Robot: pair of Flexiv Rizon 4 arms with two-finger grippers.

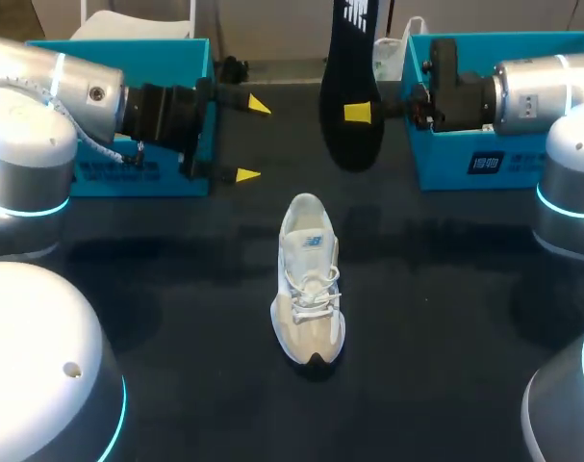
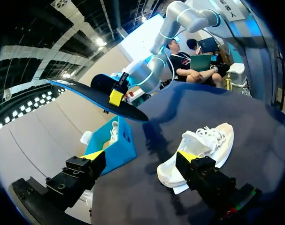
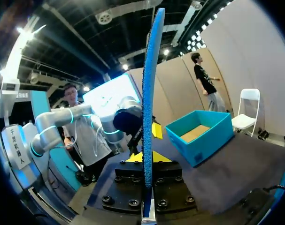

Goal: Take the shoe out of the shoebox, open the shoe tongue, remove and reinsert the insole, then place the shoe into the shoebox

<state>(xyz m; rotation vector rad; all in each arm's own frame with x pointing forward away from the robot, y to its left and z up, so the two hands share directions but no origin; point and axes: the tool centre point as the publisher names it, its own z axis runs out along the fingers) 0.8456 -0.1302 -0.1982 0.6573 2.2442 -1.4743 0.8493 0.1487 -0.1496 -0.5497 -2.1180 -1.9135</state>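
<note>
Black insole (image 1: 344,144) in right gripper (image 1: 357,113), white print (image 1: 355,12), seemingly a logo

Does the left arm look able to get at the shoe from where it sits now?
Probably yes. The left claw is open and empty, the shoe stands alone on the table with nothing between them, and the right claw holds the insole up clear of that path.
</note>
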